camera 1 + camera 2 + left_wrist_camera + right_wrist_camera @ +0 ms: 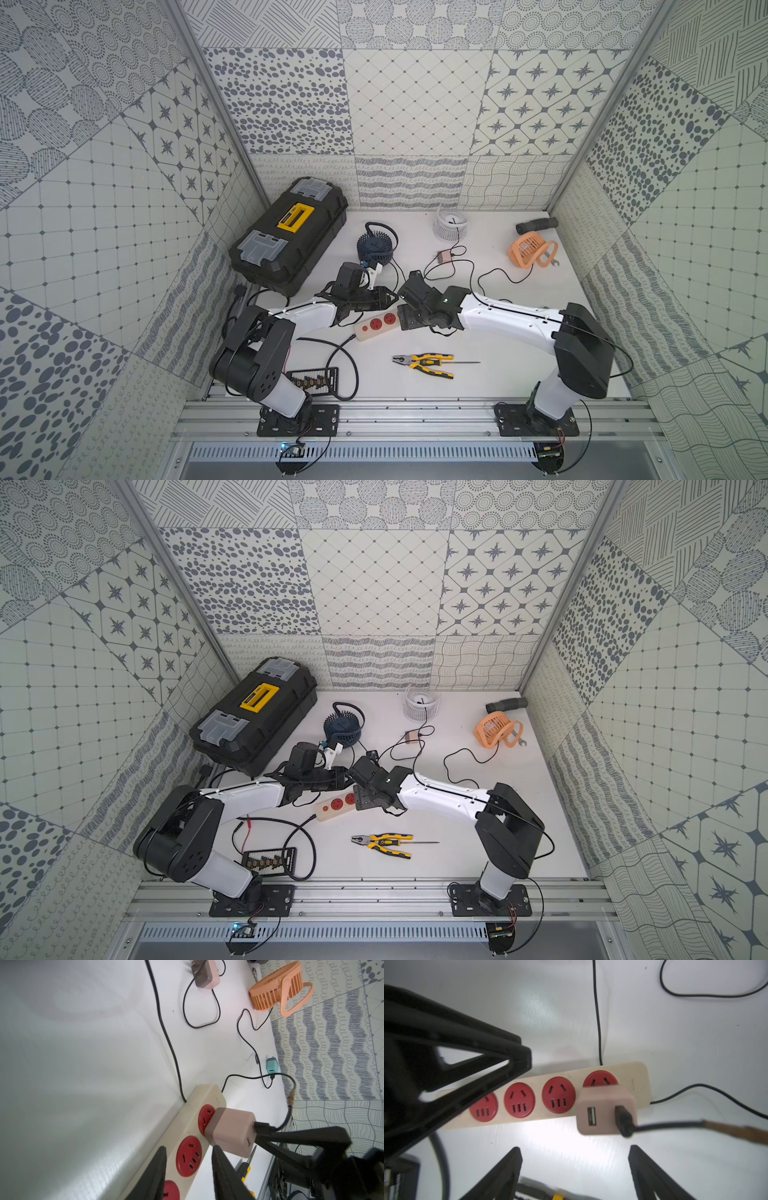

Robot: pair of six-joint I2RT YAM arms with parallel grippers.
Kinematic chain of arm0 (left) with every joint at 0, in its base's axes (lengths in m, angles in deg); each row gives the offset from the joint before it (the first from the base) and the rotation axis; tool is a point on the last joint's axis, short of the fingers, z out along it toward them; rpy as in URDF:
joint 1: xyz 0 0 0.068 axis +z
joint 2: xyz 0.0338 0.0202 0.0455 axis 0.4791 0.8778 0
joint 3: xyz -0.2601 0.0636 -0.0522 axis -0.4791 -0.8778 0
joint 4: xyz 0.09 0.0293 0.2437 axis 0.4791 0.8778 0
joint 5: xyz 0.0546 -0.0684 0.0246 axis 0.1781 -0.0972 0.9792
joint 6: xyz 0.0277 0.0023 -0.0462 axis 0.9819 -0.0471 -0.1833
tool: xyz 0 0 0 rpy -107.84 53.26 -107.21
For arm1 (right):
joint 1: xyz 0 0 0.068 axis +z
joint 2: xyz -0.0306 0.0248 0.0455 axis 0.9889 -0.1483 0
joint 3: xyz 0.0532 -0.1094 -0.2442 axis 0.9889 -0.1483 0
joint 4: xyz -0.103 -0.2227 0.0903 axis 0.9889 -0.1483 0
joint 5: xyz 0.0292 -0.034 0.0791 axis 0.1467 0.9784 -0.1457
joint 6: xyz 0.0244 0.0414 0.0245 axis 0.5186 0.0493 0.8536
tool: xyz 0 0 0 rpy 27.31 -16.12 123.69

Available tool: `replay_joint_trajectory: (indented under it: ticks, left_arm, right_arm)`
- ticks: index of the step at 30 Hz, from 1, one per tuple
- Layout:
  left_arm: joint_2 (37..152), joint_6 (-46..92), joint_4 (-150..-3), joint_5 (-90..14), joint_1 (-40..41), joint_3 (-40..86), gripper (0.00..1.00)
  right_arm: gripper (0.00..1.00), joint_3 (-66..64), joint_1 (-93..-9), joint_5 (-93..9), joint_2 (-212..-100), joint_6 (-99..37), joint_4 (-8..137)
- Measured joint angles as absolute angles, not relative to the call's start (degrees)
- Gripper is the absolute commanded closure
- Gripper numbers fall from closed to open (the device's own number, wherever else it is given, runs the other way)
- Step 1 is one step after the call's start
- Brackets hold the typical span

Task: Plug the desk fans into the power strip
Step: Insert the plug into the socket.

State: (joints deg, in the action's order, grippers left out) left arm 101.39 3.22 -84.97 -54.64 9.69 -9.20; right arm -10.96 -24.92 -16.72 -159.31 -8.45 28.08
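Power strip (pixel 639 1084) end socket holds pink adapter (pixel 606 1111). Right gripper (pixel 575 1148) jaws released; left gripper (pixel 189 1148) jaws partly open above and behind strip, not around it. Strip looks rigid, light, slide-prone: hold long edges.

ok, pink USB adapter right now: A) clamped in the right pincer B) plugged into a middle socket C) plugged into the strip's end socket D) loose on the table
C: in the right wrist view the pink adapter sits plugged in at the end of the power strip, past the bare sockets, with the right pincer open and clear of it.
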Motion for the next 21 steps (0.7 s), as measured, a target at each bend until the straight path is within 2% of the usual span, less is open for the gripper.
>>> replay_joint_trajectory:
  ticks: [4,10,21]
  left_arm:
    - [99.9,2.2,-84.9,-55.5,8.6,-9.0,0.58]
    - [99.6,-0.2,-85.1,-57.1,5.7,-8.8,0.56]
    - [101.7,-2.8,-85.4,-57.7,1.9,-8.1,0.59]
  right_arm:
    - [0.18,-14.3,-25.3,-16.7,-151.3,-7.3,28.7]
    - [0.23,-18.8,-27.4,-18.4,-149.1,-6.7,30.4]
    - [0.45,-21.4,-32.2,-21.3,-145.1,-9.4,35.4]
